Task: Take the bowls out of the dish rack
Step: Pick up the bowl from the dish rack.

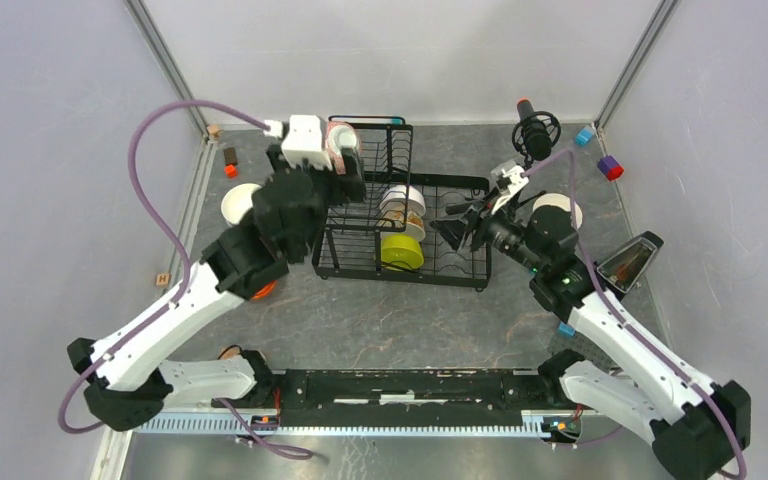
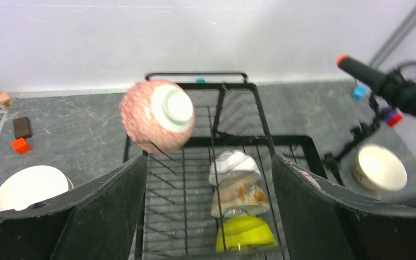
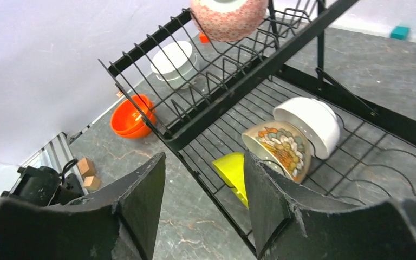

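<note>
Up on the raised shelf of the black wire dish rack [image 2: 233, 142], the round pink-speckled ceramic bowl [image 2: 157, 116] lies tipped, foot facing the left gripper [image 2: 208, 179] — just ahead of its wide-open, empty jaws — the nearer arm.

Black dish rack [image 2: 238, 142], pink-speckled bowl [image 2: 157, 116] on upper shelf, white bowl [image 2: 234, 167], patterned bowl [image 2: 240, 197], lime bowl [image 2: 245, 234] edgewise in lower tray
</note>
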`<act>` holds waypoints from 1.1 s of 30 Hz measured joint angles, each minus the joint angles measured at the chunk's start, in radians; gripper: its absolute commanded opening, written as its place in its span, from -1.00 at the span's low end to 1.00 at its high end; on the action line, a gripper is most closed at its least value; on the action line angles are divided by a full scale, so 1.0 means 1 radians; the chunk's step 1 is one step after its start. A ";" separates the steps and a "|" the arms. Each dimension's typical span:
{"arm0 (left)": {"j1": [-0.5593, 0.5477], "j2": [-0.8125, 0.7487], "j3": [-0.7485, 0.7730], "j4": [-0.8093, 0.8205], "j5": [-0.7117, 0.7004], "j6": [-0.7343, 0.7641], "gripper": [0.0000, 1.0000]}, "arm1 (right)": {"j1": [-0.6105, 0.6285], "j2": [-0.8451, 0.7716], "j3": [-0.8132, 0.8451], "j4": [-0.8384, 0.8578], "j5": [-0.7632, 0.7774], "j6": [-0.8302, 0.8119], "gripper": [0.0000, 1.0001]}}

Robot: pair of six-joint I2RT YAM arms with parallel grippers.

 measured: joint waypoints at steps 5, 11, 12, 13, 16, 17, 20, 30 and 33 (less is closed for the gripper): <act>0.314 0.069 0.096 -0.036 0.263 -0.137 0.81 | 0.046 0.061 -0.027 0.135 0.034 0.003 0.30; 0.650 0.162 0.098 -0.001 0.648 -0.312 0.82 | 0.046 0.144 -0.026 0.269 0.115 0.050 0.41; 0.700 0.186 0.095 0.021 0.716 -0.344 0.81 | 0.046 0.161 -0.023 0.279 0.126 0.062 0.42; 0.744 0.209 0.088 0.048 0.780 -0.377 0.81 | 0.046 0.179 -0.014 0.290 0.134 0.072 0.44; 0.861 0.278 0.037 0.153 0.961 -0.487 0.80 | 0.047 0.263 0.062 0.306 0.147 0.108 0.45; 0.884 0.295 0.026 0.172 0.995 -0.509 0.80 | 0.048 0.299 0.103 0.310 0.149 0.117 0.46; 0.928 0.357 0.020 0.217 1.098 -0.554 0.80 | 0.055 0.420 0.256 0.323 0.150 0.138 0.48; 0.951 0.454 0.026 0.295 1.262 -0.580 0.75 | 0.068 0.789 0.645 0.263 0.100 0.161 0.48; 0.963 0.478 0.026 0.323 1.295 -0.595 0.73 | 0.074 0.861 0.697 0.233 0.082 0.171 0.46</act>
